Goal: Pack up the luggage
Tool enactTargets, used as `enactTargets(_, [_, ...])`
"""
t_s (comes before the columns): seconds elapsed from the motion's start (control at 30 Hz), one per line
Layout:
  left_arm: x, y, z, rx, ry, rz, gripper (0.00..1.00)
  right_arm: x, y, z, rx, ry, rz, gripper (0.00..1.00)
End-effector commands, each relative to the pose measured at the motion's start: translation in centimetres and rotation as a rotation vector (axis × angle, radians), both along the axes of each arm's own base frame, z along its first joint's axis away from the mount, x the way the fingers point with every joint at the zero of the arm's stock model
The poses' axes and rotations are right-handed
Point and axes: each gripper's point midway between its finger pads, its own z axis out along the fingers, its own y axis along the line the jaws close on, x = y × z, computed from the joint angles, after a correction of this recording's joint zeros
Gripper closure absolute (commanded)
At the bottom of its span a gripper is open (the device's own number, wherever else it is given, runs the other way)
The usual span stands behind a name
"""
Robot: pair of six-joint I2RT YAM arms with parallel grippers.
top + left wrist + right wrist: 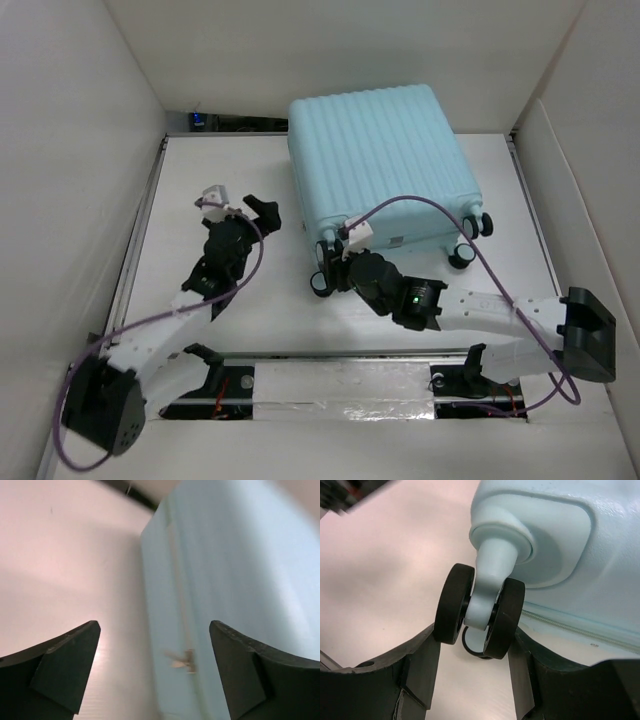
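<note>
The luggage (380,165), a pale aqua ribbed hard-shell suitcase, lies flat and closed at the back middle of the white table (250,320). My right gripper (332,268) sits at its near-left corner. In the right wrist view the fingers (422,660) press both sides of a black twin caster wheel (480,611), so the gripper (474,652) is shut on it. My left gripper (264,213) is open and empty just left of the suitcase. In the left wrist view it (155,670) faces the luggage's side wall (240,580), where a blurred zipper pull (182,661) shows.
Two more caster wheels (472,240) stick out at the suitcase's near-right corner. White walls (80,170) close in the table on the left, back and right. A taped slot (340,385) runs along the near edge between the arm bases.
</note>
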Motion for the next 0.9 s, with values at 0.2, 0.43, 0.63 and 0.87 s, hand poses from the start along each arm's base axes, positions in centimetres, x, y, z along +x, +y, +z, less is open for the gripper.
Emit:
enactTargets(0.2, [-8.5, 5.4, 14.3, -0.322, -0.329, 0.094, 0.01, -8.9, 12.9, 10.6, 0.218, -0.112, 0.515, 0.9])
enactTargets(0.43, [-12.4, 5.6, 17.9, -0.248, -0.33, -0.013, 0.01, -7.6, 8.9, 14.2, 0.182, -0.169, 0.384, 0.0])
enactTargets(0.63, [-14.9, 6.1, 20.4, -0.182, -0.334, -0.061, 0.01, -6.6, -1.0, 17.5, 0.196, -0.239, 0.212, 0.0])
enactTargets(0.87, [-17.0, 7.0, 21.2, -0.135, -0.393, -0.083, 0.01, -5.5, -14.2, 17.7, 0.255, -0.228, -0.079, 0.0])
